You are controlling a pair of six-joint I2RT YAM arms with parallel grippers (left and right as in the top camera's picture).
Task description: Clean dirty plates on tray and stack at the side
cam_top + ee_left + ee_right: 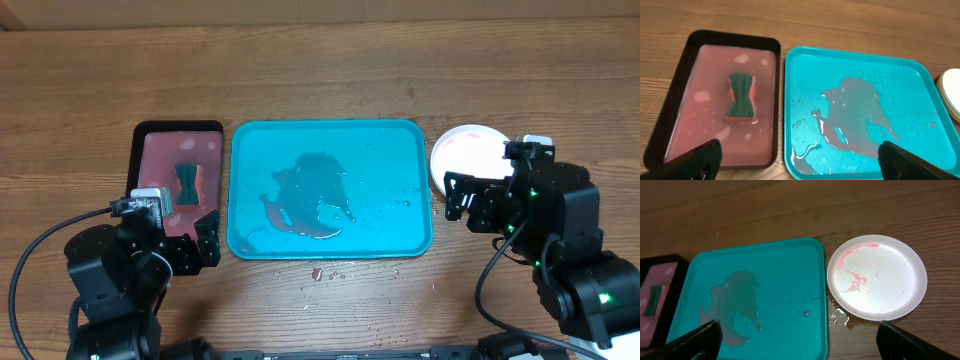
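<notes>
The wooden tabletop (320, 60) was spotted with water near the tray (390, 160), which held only a puddle. A black tray (682, 55) of pink liquid sat just left of it. The plate (876, 276) lay on the tabletop just right of the tray, smeared red. It was probably light, stiff and slippery when wet, and best pinched at the rim. The sponge (742, 97) looked soft. The left tool (802, 160) and right tool (800, 340) gaped wide, empty.

Black arms (115, 265) carry looping black cables (28, 262) and green lights (603, 298).
</notes>
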